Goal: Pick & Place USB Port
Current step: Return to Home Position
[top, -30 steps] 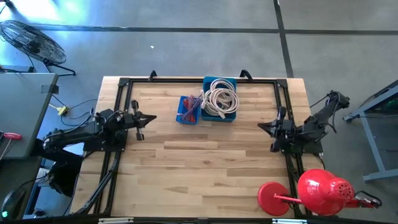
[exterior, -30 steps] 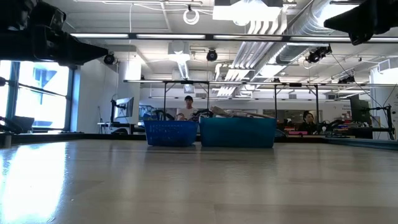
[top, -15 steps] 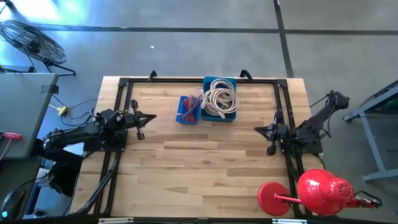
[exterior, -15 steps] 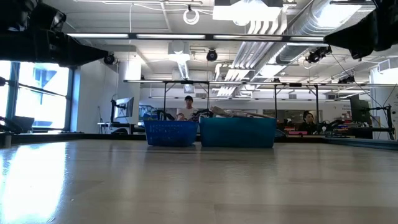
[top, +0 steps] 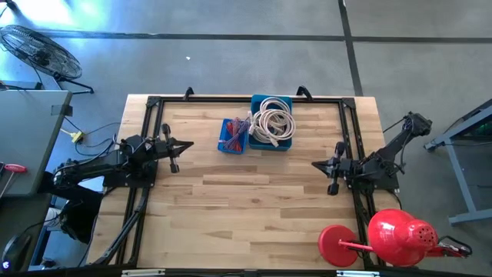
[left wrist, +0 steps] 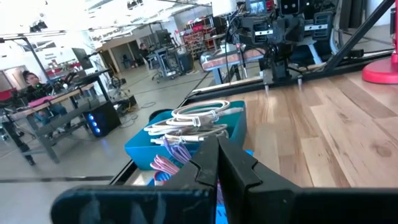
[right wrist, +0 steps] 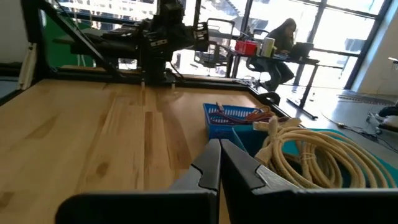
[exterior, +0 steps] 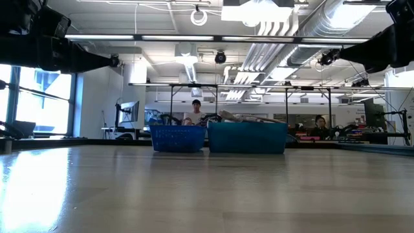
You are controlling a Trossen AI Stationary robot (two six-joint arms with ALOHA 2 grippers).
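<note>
Overhead, low and wrist views of a two-arm station with a wooden desk (top: pixel 254 204). The left gripper (top: pixel 185 145) is hanging above the desk's left side, its tip pointing inward. In its wrist view the two fingers (left wrist: pixel 207 163) are pressing together with nothing between them. The right gripper (top: pixel 318 165) is hanging above the desk's right side, facing the left one and well apart from it. Its fingers (right wrist: pixel 209 163) are likewise meeting tip to tip and are gripping nothing. Two bins are sitting side by side, touching, near the middle of the far edge. The dark blue mesh bin (top: pixel 227 146) is on the left-arm side, and pink and purple charger cables (top: pixel 237 132) are lying in a tangle inside it. The larger light blue bin (top: pixel 287 144) is holding coiled white cables (top: pixel 273 121), which are reaching above its rim. In the low view the two bins (exterior: pixel 178 138) (exterior: pixel 247 137) are standing at the far end of the desktop, and both arms are showing only as dark shapes at the upper corners. A black rail frame (top: pixel 151 123) is running along the desk's edges. A red object with a round base (top: pixel 396 235) is resting at the near right corner, beside the right arm's mount. A fan (top: pixel 34 50) is standing on the floor beyond the far left corner.
</note>
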